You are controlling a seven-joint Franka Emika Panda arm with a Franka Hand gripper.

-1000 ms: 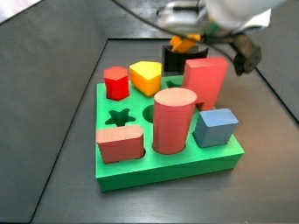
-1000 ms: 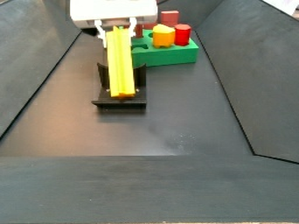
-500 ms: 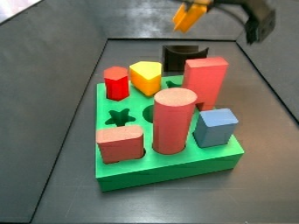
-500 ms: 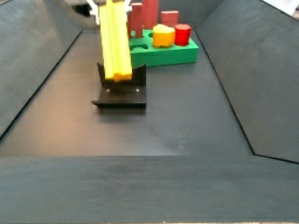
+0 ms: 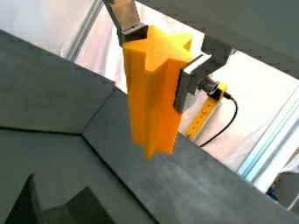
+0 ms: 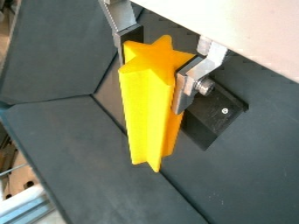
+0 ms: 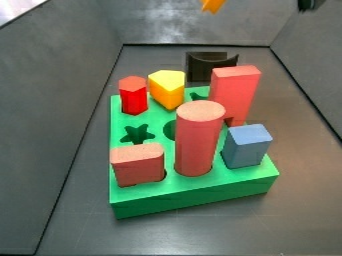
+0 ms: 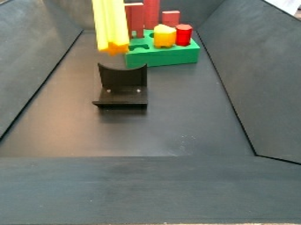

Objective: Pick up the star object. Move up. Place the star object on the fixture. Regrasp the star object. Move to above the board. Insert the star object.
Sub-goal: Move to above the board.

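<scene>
The pincer is gripping the long orange-yellow star-shaped prism hanging below its silver fingers, risking misalignment over the black curved fixture underneath if the prism is twisting.

The gripper hung above the fixture, its fingers on either side of the star object, which hung tilted, clear of the fixture's notch. The board lay just behind the fixture on the floor, with pegs standing in it.
</scene>
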